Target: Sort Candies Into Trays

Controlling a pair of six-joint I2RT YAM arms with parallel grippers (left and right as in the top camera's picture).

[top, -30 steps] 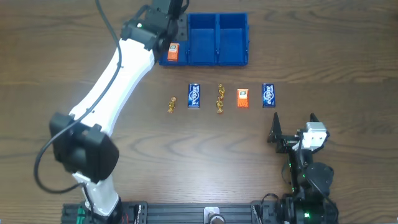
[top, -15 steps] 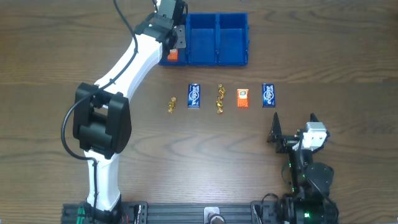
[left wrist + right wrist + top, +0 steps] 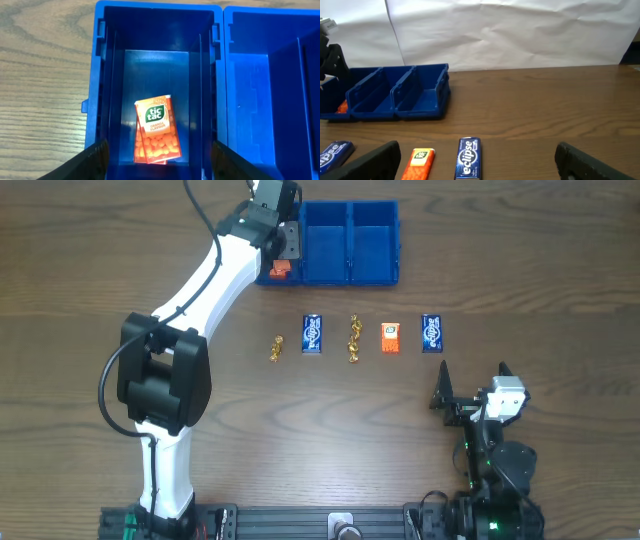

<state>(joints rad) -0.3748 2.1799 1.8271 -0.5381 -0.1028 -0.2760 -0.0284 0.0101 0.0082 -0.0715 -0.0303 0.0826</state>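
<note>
Toward the far side of the tabletop [image 3: 540, 270]: tray [image 3: 350, 277] of three compartments side by side. In the leftmost compartment, two binned mint boxes [image 3: 156, 129], one lying on the other, toward the near wall. Left claw [image 3: 159, 145] above that same compartment, over the boxes.

Nearer the arms' bases, well apart from the tray, a row running left to right: single wrapped candy [image 3: 277, 348], left gum pack [image 3: 312, 334], wrapped candy cluster [image 3: 354, 338], loose mint box [image 3: 390, 338], right gum pack [image 3: 432, 333]. None touching its neighbour.

Nearer still, before the right end of the row and slightly right of it: right claw [image 3: 472, 385], well apart from the left claw.
</note>
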